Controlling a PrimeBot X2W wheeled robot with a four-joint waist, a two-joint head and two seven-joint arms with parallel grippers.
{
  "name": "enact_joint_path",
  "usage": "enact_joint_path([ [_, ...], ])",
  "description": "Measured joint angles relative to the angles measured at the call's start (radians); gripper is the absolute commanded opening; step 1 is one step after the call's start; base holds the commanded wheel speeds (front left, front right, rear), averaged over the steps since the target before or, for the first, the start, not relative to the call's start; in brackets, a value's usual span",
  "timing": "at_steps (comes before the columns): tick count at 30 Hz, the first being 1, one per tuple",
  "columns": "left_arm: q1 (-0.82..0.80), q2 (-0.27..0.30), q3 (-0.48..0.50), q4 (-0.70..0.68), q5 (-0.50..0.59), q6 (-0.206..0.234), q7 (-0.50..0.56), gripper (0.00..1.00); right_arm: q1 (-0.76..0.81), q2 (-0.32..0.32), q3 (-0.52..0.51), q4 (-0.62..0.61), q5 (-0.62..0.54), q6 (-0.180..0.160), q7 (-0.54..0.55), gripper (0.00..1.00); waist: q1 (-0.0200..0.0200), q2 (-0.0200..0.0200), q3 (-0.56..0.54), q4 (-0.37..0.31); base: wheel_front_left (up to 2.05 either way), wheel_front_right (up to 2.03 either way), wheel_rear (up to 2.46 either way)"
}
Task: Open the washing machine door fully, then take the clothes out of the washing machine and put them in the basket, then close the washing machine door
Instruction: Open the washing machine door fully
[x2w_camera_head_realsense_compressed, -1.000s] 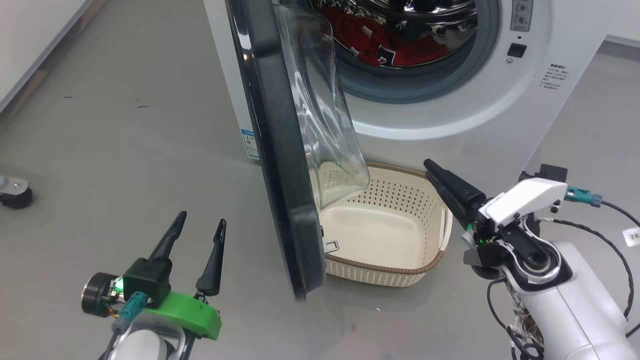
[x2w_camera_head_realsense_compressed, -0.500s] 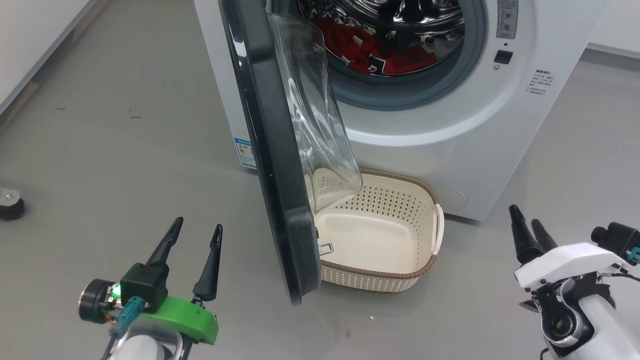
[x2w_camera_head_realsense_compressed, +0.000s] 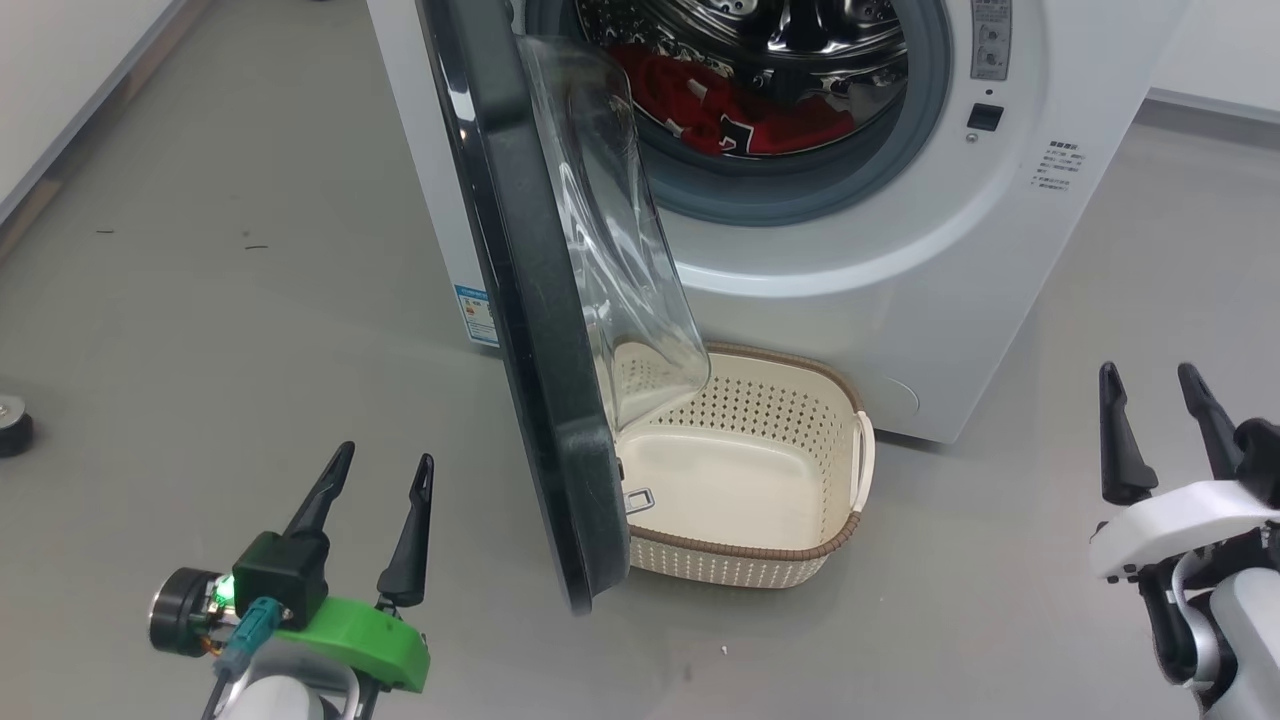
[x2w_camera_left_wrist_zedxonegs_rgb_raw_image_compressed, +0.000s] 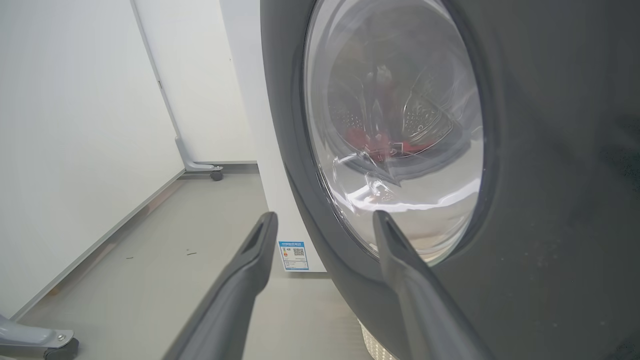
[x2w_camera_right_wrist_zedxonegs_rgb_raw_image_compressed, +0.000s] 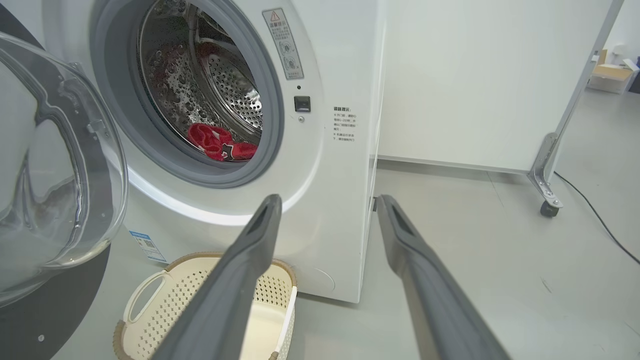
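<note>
Spread empty at lower left: left gripper (x2w_camera_head_realsense_compressed: 387, 453). Spread empty at lower right: right gripper (x2w_camera_head_realsense_compressed: 1146, 369). Ajar at centre: washing machine door (x2w_camera_head_realsense_compressed: 520, 300)

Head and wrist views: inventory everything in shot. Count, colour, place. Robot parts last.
washing machine: 1, white, centre back.
washing machine door: 1, black, clear glass bowl, partly open over the basket's left end.
clothes: one heap, red, inside the machine.
basket: 1, cream, floor before the machine.
label: 1, blue, low on machine front.
casters: at least 3, black, floor left and right of machine.
partition panels: at least 2, white, left and right of machine.
left gripper: 1, dark, lower left, open.
right gripper: 1, dark, lower right, open.
</note>
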Motion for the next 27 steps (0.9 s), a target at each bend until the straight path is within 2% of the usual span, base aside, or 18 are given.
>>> enact_joint_path([
  [3, 0.001, 0.000, 0.002, 0.000, 0.000, 0.001, 0.000, 1.00, 0.010, 0.017, -0.064, -0.072, -0.069, 0.000, 0.003, 1.00, 0.0000, 0.0000, -0.004, -0.006, 0.00, 0.00, 0.00],
  [7, 0.001, 0.000, 0.004, 0.001, 0.000, 0.001, 0.000, 1.00, 0.072, 0.066, -0.095, -0.100, -0.117, 0.000, 0.003, 1.00, 0.0000, 0.0000, -0.005, -0.012, 0.00, 0.00, 0.00],
  [19, 0.002, 0.000, 0.015, 0.007, 0.000, 0.002, 0.000, 1.00, 0.204, 0.198, -0.168, -0.159, -0.222, 0.000, 0.003, 1.00, 0.0000, 0.0000, -0.010, -0.026, 0.00, 0.00, 0.00],
  [27, 0.003, 0.000, 0.013, 0.013, 0.000, 0.002, 0.000, 1.00, 0.259, 0.260, -0.170, -0.185, -0.276, 0.000, 0.003, 1.00, 0.0000, 0.0000, -0.011, -0.028, 0.00, 0.00, 0.00],
])
